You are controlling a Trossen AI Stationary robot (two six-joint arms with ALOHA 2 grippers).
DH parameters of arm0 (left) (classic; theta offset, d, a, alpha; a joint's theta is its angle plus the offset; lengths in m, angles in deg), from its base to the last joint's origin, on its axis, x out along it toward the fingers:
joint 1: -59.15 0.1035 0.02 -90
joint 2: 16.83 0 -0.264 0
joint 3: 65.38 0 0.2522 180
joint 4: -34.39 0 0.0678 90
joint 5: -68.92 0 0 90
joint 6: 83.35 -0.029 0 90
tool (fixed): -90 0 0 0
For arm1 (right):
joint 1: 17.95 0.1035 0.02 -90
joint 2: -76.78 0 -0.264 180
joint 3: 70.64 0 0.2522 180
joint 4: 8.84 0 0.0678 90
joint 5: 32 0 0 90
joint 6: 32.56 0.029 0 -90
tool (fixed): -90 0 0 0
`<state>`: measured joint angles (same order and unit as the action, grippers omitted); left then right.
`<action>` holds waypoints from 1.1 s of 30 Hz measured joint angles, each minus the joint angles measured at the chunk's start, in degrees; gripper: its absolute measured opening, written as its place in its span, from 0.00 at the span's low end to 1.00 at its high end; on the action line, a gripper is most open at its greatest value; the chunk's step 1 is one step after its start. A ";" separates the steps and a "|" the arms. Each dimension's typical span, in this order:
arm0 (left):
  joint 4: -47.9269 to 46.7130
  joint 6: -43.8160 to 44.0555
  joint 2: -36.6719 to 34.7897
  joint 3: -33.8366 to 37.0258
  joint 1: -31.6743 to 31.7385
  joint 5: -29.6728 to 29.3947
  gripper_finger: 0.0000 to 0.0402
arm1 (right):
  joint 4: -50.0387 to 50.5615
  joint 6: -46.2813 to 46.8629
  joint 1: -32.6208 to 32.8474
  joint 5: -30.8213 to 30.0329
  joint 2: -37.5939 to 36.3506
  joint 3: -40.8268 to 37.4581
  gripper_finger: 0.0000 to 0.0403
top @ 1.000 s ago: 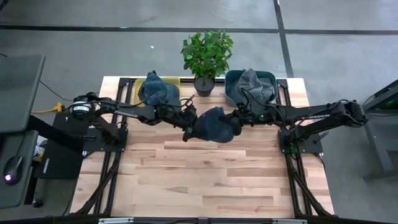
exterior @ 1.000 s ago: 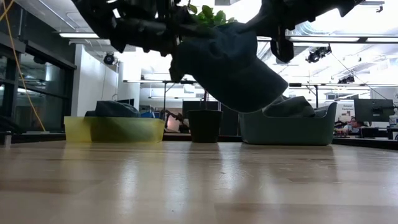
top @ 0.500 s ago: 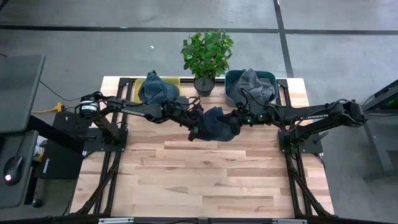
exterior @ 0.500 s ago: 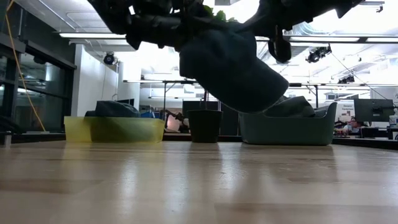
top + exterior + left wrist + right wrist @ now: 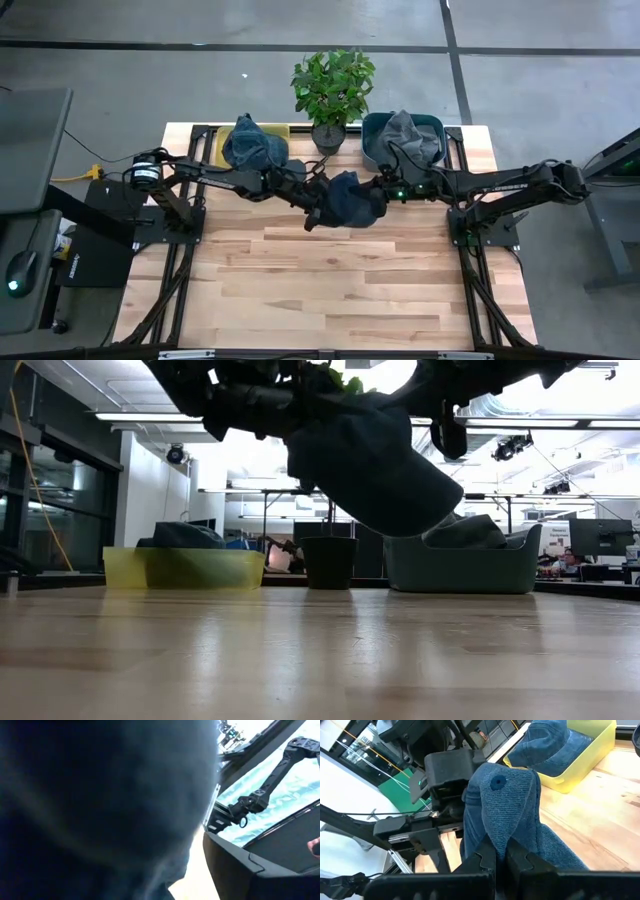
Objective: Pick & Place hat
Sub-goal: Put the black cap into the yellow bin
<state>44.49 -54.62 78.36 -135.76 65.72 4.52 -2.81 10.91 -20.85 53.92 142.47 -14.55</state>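
Wooden planks make up the table (image 5: pixel 330 280), which is set on a grey concrete floor, and above the middle of its back half a dark blue hat (image 5: pixel 348 200) is held in the air between both arms. The right gripper (image 5: pixel 380 186) is shut on the hat's fabric; in the right wrist view its fingers (image 5: pixel 487 857) are seen pinched together on a fold of the cloth below the crown button. The left gripper (image 5: pixel 312 205) is pressed against the hat's left side, and its jaws are hidden by the fabric, which fills the left wrist view, but they are still parted and are closing. Compared with a second ago, the left gripper has been brought in from the hat's left edge until it overlaps the cloth, while the hat itself has hardly shifted and remains clear of the tabletop in the low view. This is judged to be a handover in progress, with the hat not yet released by the right arm. Toward the back left corner a yellow bin (image 5: pixel 222 143) with another blue hat (image 5: pixel 252 146) is seen, toward the back right corner a teal bin (image 5: pixel 435 126) with a grey hat (image 5: pixel 405 136), and a potted plant (image 5: pixel 332 92) stands at the back edge between them.
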 joint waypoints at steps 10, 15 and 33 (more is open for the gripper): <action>-0.04 0.31 0.00 0.02 0.15 -1.13 0.27 | -0.04 0.00 0.00 -0.02 0.00 0.00 0.00; -0.04 0.39 0.00 0.04 0.16 -1.15 0.06 | -0.07 -0.02 0.00 -0.02 -0.02 0.00 0.00; -0.04 0.25 0.00 0.11 0.15 -0.86 0.00 | 0.00 -0.44 -0.02 2.53 -0.02 -0.02 0.12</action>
<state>44.44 -54.37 78.36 -135.65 65.87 3.65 -2.81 10.47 -20.87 56.45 142.45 -14.57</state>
